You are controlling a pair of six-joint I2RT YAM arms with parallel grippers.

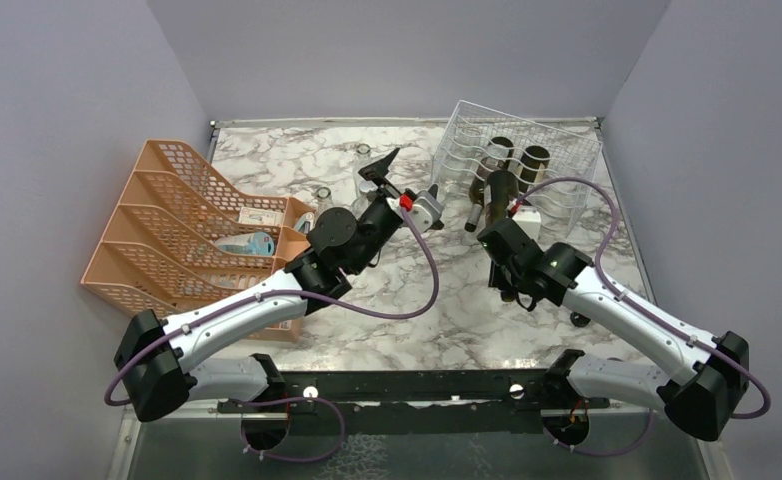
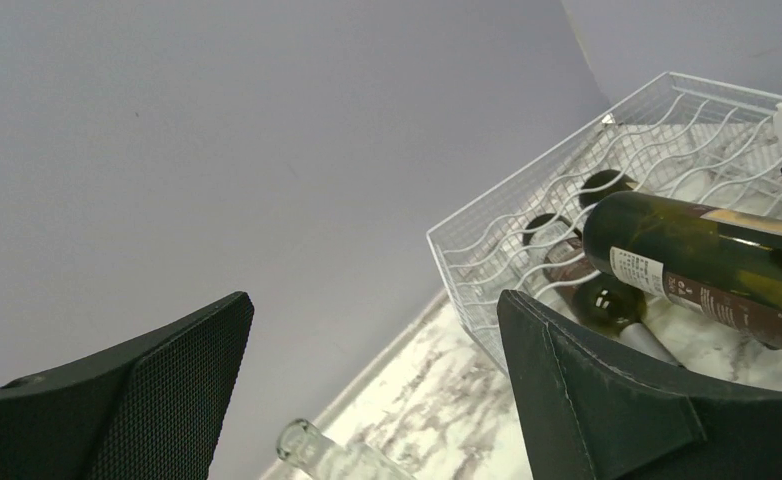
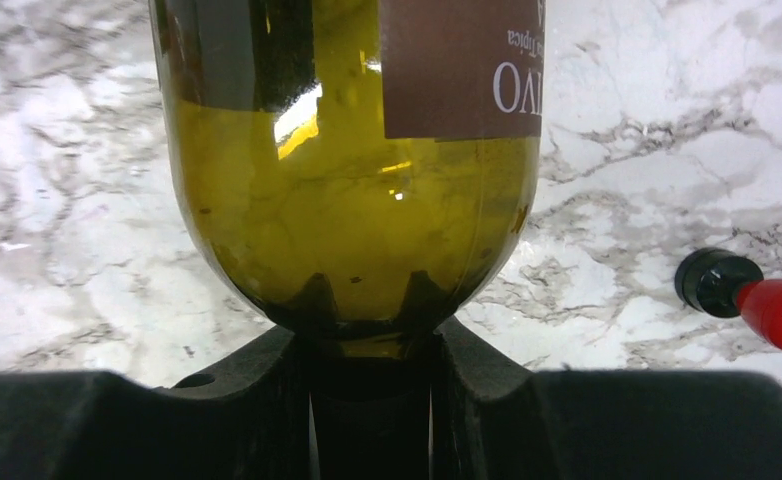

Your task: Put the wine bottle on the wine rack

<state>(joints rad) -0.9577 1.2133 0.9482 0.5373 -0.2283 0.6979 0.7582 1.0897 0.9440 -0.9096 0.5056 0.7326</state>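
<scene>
I am gripping the bottle by its neck in my right gripper, fingers closed tight just under the shoulder, so the heavy body is pointing away from my wrist, base first, toward the rack at the far right corner of the table. I am holding it off the marble, lying nearly level, just beside the rack's near side, which I judge suits sliding it into a cradle. My left gripper is hanging wide open and empty near the table's middle. Two dark bottles are lying in the rack, one of them silver-necked. An orange organizer is sitting along the left edge, well apart.
</scene>
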